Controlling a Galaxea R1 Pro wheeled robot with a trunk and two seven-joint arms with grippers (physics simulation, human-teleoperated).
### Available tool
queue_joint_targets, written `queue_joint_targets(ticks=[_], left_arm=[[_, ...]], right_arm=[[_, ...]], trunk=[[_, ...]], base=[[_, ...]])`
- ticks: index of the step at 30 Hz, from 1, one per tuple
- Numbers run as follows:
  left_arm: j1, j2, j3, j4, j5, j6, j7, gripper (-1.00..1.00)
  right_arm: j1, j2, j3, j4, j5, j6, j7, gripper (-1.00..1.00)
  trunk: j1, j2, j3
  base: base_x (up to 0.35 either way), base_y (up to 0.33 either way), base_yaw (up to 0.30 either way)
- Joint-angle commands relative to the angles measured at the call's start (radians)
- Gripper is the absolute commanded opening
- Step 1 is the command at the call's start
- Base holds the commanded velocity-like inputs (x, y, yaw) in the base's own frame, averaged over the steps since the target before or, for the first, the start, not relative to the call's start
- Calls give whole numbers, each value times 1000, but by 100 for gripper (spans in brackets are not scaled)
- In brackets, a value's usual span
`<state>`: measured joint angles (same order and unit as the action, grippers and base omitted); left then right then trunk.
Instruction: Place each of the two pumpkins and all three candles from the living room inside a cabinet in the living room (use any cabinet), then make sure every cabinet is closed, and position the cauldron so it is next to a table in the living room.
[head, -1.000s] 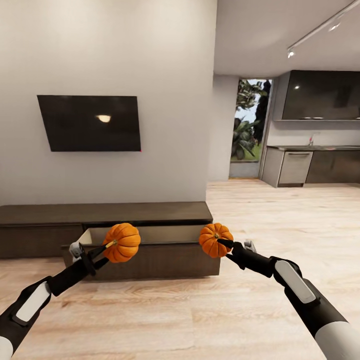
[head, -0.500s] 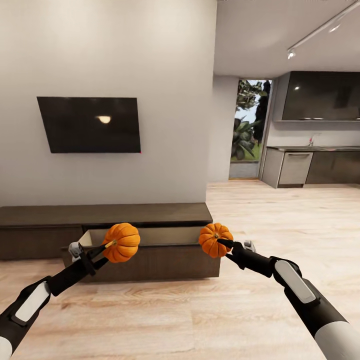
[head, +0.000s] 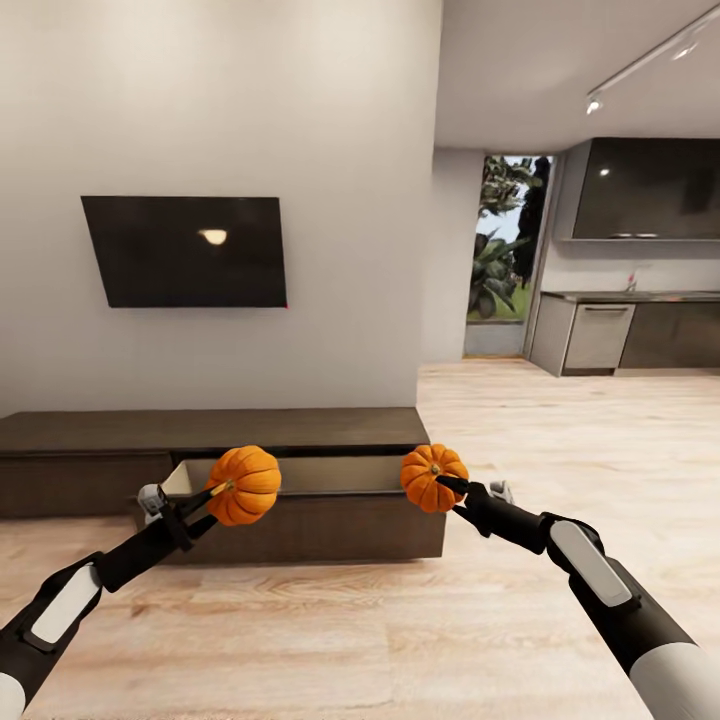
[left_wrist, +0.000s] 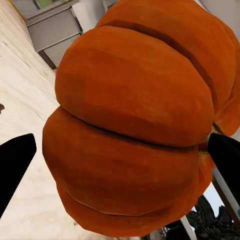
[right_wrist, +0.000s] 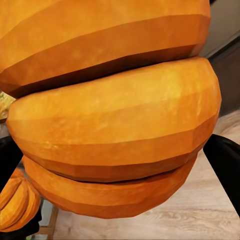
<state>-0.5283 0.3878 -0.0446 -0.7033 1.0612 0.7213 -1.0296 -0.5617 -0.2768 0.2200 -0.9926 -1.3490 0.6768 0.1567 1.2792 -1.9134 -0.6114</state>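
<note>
Two pumpkins: left gripper (head: 212, 497) clamped on left pumpkin (head: 244, 485), right gripper (head: 450, 490) clamped on right pumpkin (head: 433, 478); one cabinet (head: 300, 470), drawer open.

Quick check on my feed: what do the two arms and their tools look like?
Both arms are glossy black with light grey oblong panels on the forearms, white at the nearest segments. The left tool and right tool have slim black fingers and small grey fittings at the wrists. No cables visible.
</note>
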Motion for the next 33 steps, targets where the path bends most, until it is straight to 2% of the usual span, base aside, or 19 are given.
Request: queue_joint_targets(ticks=[1,14,25,27,33], left_arm=[[-1,1,-5,1,8,6,0,-100],[-1,-1,-7,-1,7,6,3,-100],[-1,-1,-55,-21,6,6,3,-100],[-1,-1,-74,-34,7,6,3,-100],[-1,-1,-167,-150,8,7,8,-100]], right_arm=[[-1,-1,1,0,1,1,3,-100],[-1,-4,1,2,-1,0,4,-100],[-1,-6,1,2,-2,0,6,-100],[-1,-5,1,2,0,-1,6,-100],[-1,-2,1,-2,4,-3,20,-100]], trunk=[[-4,7,1],[-54,98,21],[-96,175,38],[-104,189,41],[-127,231,54]], base=[[0,0,90],[0,0,91],[0,0,-32],[0,0,-124],[0,0,-83]])
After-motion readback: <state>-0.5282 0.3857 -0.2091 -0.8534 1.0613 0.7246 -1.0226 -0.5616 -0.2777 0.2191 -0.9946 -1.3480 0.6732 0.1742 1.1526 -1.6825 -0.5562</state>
